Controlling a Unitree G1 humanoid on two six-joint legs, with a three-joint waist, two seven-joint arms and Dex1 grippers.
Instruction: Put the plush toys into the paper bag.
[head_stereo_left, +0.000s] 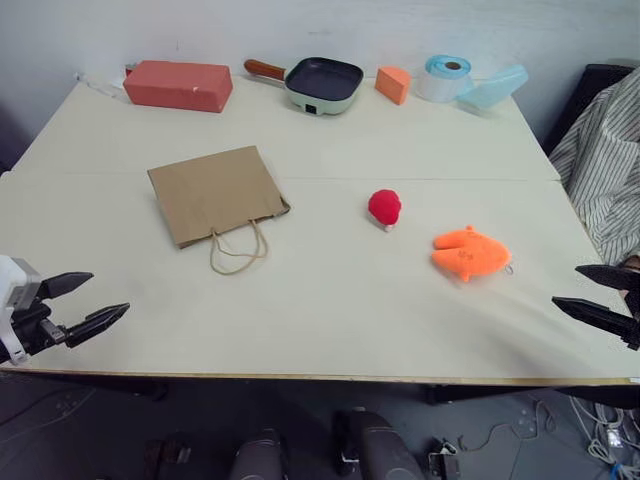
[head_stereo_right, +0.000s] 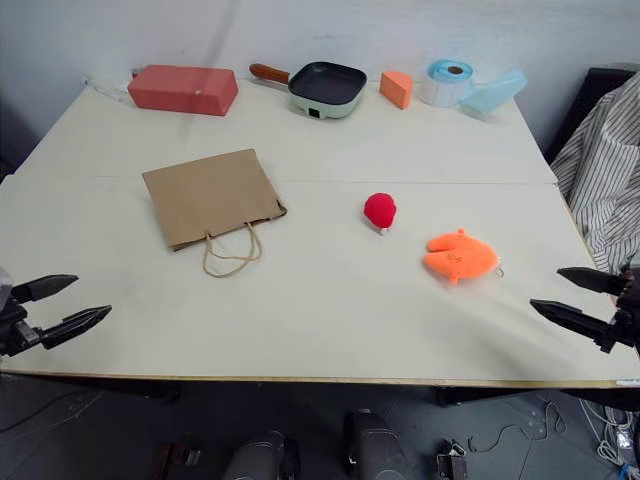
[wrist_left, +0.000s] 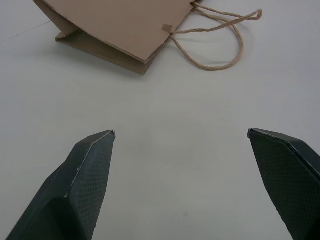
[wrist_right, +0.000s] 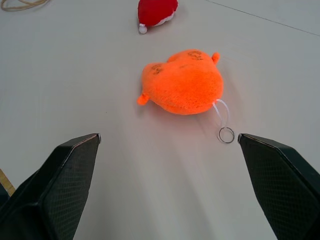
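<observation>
The paper bag (head_stereo_left: 216, 193) lies flat on the pale surface (head_stereo_left: 330, 290), left of centre, its two cord handles toward the near edge. The red plush toy (head_stereo_left: 384, 208) sits near the middle, and the orange fish toy (head_stereo_left: 470, 252) lies just to its right, nearer the edge. Both toys are outside the bag. The left gripper (head_stereo_left: 98, 300) hovers at the near left corner, fingers apart and empty. The right gripper (head_stereo_left: 592, 290) hovers at the near right, fingers also apart, with the fish toy ahead.

The brown paper bag (head_stereo_left: 216, 193) lies flat at centre-left, handles toward the near edge. The small red plush (head_stereo_left: 384, 207) sits mid-table; the flat orange fish plush (head_stereo_left: 469, 252) lies nearer, to its right.
</observation>
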